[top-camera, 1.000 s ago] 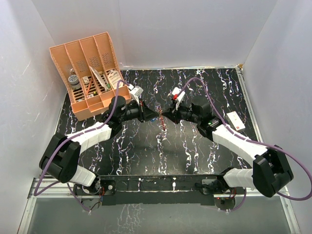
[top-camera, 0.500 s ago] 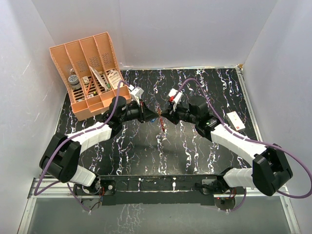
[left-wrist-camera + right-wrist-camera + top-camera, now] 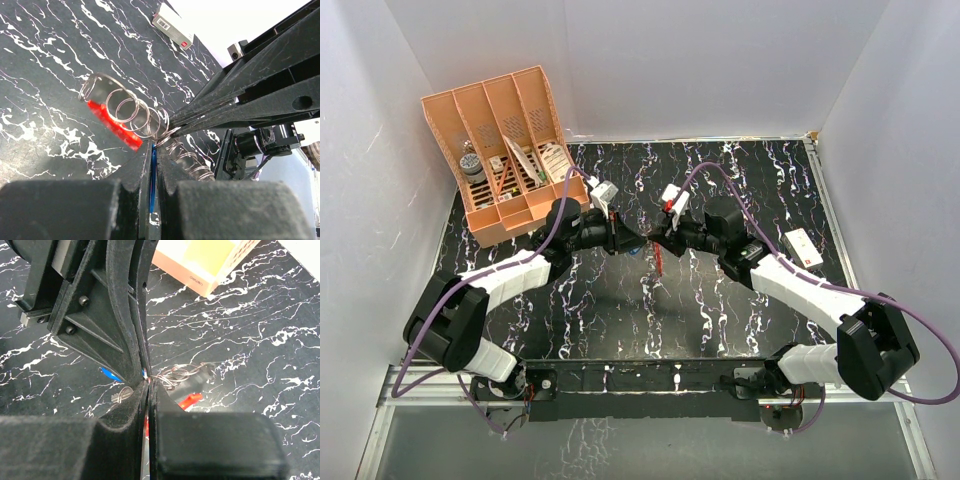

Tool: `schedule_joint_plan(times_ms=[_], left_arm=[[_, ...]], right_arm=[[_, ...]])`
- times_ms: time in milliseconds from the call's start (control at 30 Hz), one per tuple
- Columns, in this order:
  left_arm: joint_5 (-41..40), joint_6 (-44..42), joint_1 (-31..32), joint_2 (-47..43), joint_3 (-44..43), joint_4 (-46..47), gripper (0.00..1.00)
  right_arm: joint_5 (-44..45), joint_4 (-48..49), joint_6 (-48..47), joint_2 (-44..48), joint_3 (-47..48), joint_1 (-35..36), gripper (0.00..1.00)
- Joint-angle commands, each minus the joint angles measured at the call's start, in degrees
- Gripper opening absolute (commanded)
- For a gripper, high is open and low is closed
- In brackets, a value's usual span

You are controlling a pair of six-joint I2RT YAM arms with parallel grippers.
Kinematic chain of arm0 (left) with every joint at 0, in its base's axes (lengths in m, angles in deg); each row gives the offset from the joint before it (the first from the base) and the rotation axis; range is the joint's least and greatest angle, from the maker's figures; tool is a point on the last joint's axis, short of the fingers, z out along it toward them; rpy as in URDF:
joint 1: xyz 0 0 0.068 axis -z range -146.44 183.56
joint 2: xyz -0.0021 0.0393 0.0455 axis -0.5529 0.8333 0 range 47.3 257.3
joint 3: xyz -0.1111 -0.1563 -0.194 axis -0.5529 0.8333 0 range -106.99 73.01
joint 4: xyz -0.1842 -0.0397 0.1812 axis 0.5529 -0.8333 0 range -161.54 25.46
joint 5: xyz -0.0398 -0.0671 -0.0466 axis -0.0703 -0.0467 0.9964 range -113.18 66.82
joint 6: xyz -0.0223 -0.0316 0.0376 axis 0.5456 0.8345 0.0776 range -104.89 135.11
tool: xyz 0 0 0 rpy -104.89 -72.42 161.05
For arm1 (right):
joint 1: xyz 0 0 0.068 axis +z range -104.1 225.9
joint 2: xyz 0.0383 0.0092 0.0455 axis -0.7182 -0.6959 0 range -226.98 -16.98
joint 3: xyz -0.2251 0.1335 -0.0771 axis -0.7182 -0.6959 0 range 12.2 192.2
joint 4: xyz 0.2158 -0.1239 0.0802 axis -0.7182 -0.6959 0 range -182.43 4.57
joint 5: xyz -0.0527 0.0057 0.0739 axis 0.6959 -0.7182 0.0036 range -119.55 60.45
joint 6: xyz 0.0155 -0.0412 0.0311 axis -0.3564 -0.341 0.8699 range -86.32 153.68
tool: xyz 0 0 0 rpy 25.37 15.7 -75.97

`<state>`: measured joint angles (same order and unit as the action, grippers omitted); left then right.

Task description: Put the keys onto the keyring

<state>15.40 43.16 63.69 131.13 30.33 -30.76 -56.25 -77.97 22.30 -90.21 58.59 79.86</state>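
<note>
- Left gripper (image 3: 153,157) pinches blue-headed key (image 3: 151,176) edge-on, long axis along the fingers.
- Right gripper (image 3: 146,389) clamped on wire coils of the keyring (image 3: 114,126); red side pointing away from its tips.

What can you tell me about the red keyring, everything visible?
The keyring is a D-shaped loop, one side glossy red and the other pale metal, with a chain of small silver wire rings threaded along it. It hangs tilted between the two arms, seemingly off the marbled black table. The right gripper is shut on that ring chain. The left gripper, pinching the blue key, meets it from the left.
</note>
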Motion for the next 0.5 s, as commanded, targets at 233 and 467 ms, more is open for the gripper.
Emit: schedule_joint_plan(times_ms=[233, 467], left_arm=[[-1.1, -0.4, 1.2, -3.6, -2.0, 0.9, 0.00], [-5.4, 0.7, 0.6, -6.9, -0.5, 0.8, 0.00]], right_arm=[[2.3, 3.9, -0.6, 2.3, 1.8, 1.1, 0.00], [5.6, 4.7, -0.1, 4.6, 0.4, 1.1, 0.00]])
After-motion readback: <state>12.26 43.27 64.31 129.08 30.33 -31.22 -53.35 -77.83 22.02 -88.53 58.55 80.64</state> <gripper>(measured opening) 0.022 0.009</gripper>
